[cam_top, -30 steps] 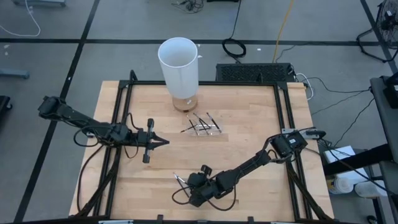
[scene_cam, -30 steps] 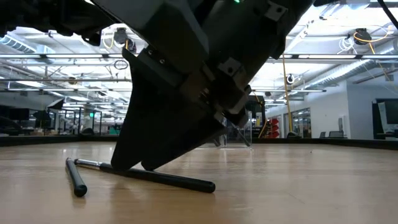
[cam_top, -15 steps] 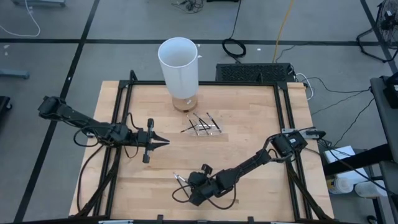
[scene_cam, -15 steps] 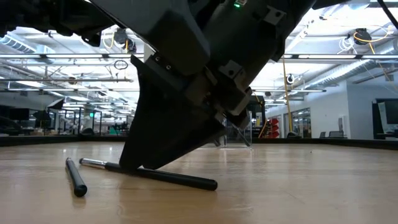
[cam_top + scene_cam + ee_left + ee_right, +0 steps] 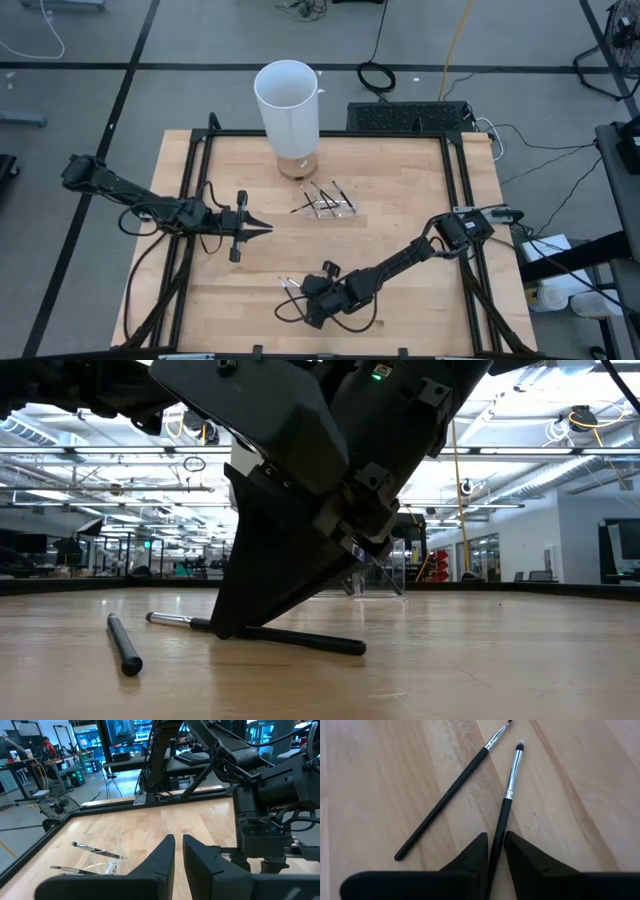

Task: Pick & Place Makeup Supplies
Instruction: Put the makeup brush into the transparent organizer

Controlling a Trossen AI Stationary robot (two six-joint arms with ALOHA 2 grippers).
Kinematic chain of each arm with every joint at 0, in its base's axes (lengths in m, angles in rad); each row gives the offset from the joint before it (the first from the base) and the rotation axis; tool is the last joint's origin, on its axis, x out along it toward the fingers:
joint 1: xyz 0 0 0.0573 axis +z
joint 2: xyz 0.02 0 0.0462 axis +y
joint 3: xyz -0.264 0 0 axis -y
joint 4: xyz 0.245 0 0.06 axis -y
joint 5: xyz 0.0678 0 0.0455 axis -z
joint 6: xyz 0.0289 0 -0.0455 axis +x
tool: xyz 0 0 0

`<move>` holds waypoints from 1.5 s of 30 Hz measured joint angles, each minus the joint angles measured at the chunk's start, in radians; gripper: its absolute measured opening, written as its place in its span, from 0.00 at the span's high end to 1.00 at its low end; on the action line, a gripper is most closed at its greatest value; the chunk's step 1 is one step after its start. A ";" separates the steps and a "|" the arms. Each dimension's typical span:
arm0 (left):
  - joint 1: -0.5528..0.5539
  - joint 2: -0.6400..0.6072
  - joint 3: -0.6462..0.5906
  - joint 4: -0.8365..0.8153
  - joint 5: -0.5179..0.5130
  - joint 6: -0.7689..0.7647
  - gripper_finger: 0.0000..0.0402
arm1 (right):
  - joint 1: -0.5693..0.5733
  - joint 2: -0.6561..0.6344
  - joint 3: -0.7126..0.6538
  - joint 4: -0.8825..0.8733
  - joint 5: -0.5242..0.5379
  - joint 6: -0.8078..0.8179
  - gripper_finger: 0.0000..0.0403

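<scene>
Two black-handled makeup brushes lie on the near part of the wooden table [image 5: 400,200]. One brush [image 5: 506,800], with a silver ferrule and a small dark tip, runs between the fingertips of the right gripper [image 5: 492,851], whose fingers are drawn in narrowly around its handle and have not yet closed on it. In the low view that brush [image 5: 290,637] rests along the wood with its tail end sticking out past the gripper [image 5: 240,622], so it does not look lifted yet. The second brush [image 5: 451,787] lies loose just beside it, angled away. Several more brushes sit near the small clear tray [image 5: 328,205] at mid-table, in front of the tall white cylinder [image 5: 290,110]. The left gripper [image 5: 262,229] waits to the left of the tray, its fingers nearly together and holding nothing. Judging from this, some brushes are already placed at the tray, and these two remain to be moved.
</scene>
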 joint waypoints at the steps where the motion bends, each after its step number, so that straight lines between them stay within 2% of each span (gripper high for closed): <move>1: 0.000 0.000 0.000 0.000 0.000 0.000 0.88 | 0.000 0.000 0.000 -0.001 0.000 0.008 0.84; 5: 0.000 0.000 0.000 0.001 0.000 -0.004 0.88 | -0.005 0.001 0.000 -0.013 -0.014 0.043 0.79; 9: 0.000 0.000 0.000 0.002 0.000 -0.004 0.88 | -0.023 0.002 0.000 -0.061 -0.077 0.056 0.75; 13: 0.000 0.000 0.000 0.002 0.000 -0.008 0.88 | -0.048 0.001 0.000 -0.136 -0.146 0.028 0.76; 20: 0.000 0.000 0.000 0.001 0.000 -0.023 0.88 | -0.080 -0.001 0.000 -0.151 -0.237 -0.010 0.80; 23: 0.000 0.000 0.000 0.001 0.000 -0.023 0.88 | -0.080 -0.001 0.000 -0.157 -0.224 -0.016 0.82; 27: 0.000 0.000 0.000 -0.006 0.000 -0.034 0.88 | -0.077 -0.001 0.001 -0.240 -0.120 0.004 0.84; 30: 0.000 0.000 0.000 -0.028 0.001 -0.061 0.88 | -0.079 -0.001 0.001 -0.273 -0.095 0.002 0.86; 41: 0.000 0.000 0.000 -0.027 0.001 -0.078 0.88 | -0.077 -0.001 -0.002 -0.250 -0.110 -0.071 0.87; 45: 0.000 0.000 0.000 -0.023 0.002 -0.079 0.88 | -0.081 -0.001 -0.002 -0.235 -0.124 -0.028 0.92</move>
